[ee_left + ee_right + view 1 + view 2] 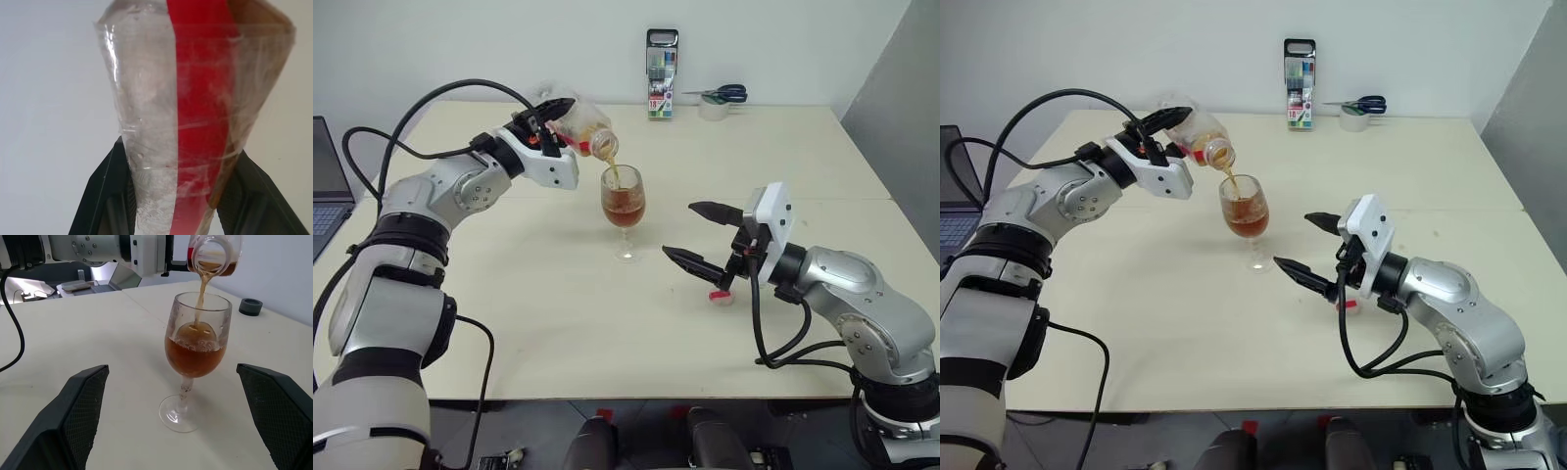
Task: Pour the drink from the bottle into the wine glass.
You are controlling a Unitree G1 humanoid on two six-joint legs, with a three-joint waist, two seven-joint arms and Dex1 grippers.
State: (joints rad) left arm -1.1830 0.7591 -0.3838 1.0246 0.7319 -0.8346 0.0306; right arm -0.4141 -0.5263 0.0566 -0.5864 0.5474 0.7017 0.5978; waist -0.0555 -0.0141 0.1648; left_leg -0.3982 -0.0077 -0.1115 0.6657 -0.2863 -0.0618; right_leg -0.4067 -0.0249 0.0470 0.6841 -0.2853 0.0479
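Drink, amber and translucent, runs in a thin stream from the tipped bottle into the wine glass near the middle of the frame, and the rounded bowl is about half full, with small bubbles on the surface. The bottle is thin, crinkled clear plastic with a red strip down its side; it lies nearly level, with its open mouth just above the rim of the glass. The left gripper, at upper left, is clamped on the bottle's body, one black textured finger on each side, as the left wrist view shows. The glass is clear, with a slim stem and a round flat foot, and stands upright on the smooth cream counter. The right gripper, right of centre, has its two tapered black fingers spread wide and holds nothing; it is near the glass but apart from it. A small red-and-white cap lies on the counter under that gripper. At the top centre stands a tall marker pack, and just right of it is a roll of tape with blue-handled scissors on top. A laptop sits at the left edge.
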